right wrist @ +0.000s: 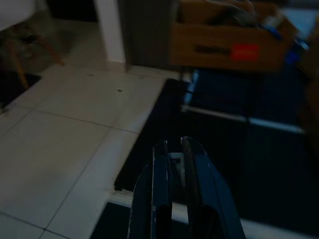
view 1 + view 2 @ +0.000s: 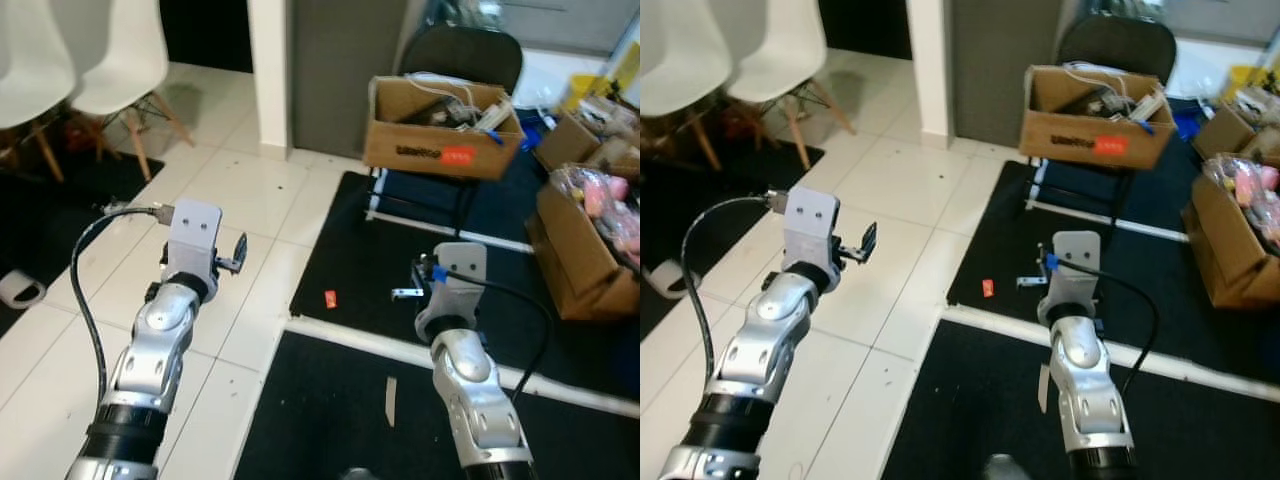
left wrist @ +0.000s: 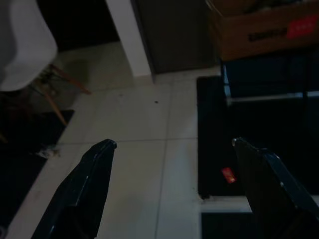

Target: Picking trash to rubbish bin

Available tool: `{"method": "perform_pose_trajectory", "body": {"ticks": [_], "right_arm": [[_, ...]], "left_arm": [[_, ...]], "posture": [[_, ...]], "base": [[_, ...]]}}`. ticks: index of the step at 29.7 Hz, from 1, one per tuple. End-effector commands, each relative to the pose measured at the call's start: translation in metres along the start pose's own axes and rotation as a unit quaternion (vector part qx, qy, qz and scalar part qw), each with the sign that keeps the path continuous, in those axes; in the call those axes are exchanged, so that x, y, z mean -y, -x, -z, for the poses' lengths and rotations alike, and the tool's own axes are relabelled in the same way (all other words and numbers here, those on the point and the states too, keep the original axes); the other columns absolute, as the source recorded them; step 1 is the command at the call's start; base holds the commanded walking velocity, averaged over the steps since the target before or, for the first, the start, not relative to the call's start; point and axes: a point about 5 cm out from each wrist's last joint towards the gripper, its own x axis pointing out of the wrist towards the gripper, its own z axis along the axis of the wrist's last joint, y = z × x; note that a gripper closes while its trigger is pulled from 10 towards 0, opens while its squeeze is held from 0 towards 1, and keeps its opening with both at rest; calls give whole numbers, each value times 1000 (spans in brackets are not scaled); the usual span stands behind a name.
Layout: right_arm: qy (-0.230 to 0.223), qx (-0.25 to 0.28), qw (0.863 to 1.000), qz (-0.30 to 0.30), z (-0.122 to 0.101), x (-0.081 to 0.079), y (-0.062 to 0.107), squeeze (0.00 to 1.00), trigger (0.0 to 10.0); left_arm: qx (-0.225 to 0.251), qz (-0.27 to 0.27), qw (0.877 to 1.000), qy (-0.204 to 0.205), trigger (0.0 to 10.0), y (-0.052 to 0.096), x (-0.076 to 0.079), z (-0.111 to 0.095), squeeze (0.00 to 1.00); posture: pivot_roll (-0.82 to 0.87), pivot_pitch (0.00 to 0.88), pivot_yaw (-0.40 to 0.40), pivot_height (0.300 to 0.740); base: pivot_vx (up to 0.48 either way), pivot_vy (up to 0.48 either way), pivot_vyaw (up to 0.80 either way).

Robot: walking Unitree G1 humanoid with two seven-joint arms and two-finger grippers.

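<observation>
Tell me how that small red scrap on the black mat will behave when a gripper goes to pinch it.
The red scrap looks thin and flat, so probably very light and floppy. Lying flush on the black mat, it may slide or crumple rather than lift cleanly. It seems unlikely to roll.

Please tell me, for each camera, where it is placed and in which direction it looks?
Eye views: on the head, looking down at both arms, the floor and the red scrap.
Left wrist: looks along the open left claw at the same scrap.
Right wrist: looks along the shut right claw toward the cardboard box, which the eye views share.
</observation>
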Motion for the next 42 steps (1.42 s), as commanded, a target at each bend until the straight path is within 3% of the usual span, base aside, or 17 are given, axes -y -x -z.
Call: {"method": "perform_pose_trajectory", "body": {"ticks": [1,25,28,42], "right_arm": [[1,-6,1000,10,2,4,0,0,10000],[-18,-19,1000,12,6,4,0,0,10000],[-5,-53,998,-26,16,-6,1,0,10000],[20,-71,996,-46,24,-13,3,0,10000]], "left_arm": [[-6,0,1000,-1,10000,2,-1,3,0],[-6,-3,1000,0,10000,3,2,4,0],[-12,-1,1000,9,10000,3,2,6,0],[-41,-11,999,32,10000,8,0,18,0]], "posture": [[-35,134,60,740],[-40,139,53,740],[-41,142,48,740],[-39,148,36,740]], "base": [[0,0,-800],[0,0,-792],[0,0,0],[234,0,0]]}}
